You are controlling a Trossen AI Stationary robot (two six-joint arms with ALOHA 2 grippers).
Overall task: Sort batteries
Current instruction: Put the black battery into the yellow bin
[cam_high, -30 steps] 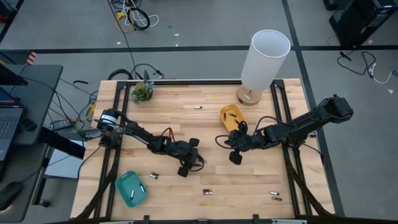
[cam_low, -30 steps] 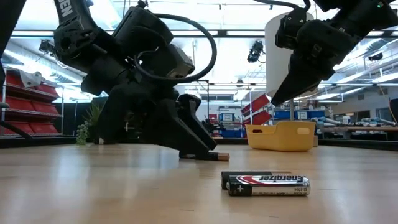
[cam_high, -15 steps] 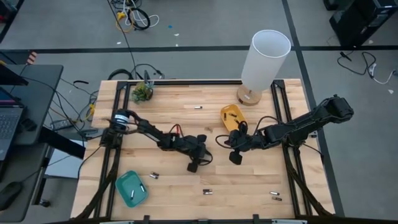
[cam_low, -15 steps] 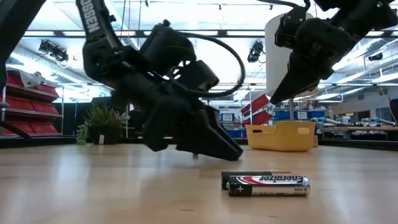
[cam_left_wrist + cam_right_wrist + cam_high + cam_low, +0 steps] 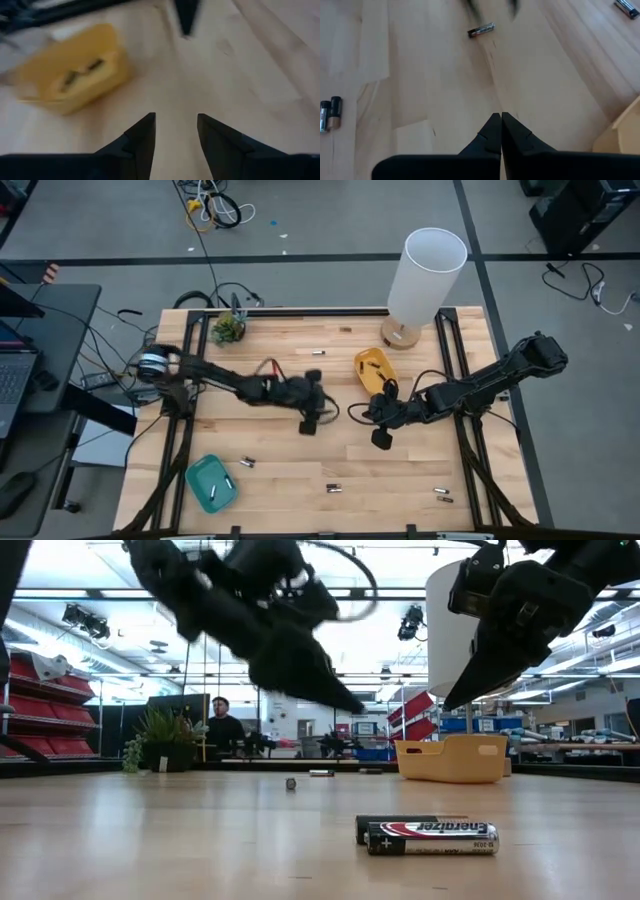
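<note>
Spanning frame: wooden worktop (image 5: 300,470)
Lamp: white shade (image 5: 425,275), far edge
Teal tray (image 5: 212,482): near left corner, two batteries inside
Yellow tray (image 5: 372,367): centre-right, batteries inside
Left claw (image 5: 310,424): mid-worktop, raised, fingers parted, gripping nothing
Right claw (image 5: 381,438): clenched, empty, near yellow tray
Batteries (image 5: 334,489): loose pairs scattered along near edge

Grey floor (image 5: 320,225) fills the top of the high view, with a cable tangle (image 5: 212,205) at upper centre and a desk (image 5: 40,345) at left. In the low view, ceiling lights (image 5: 90,620) glare over red shelving (image 5: 40,705) at left, and a person (image 5: 222,728) stands behind a potted plant (image 5: 155,735).
</note>
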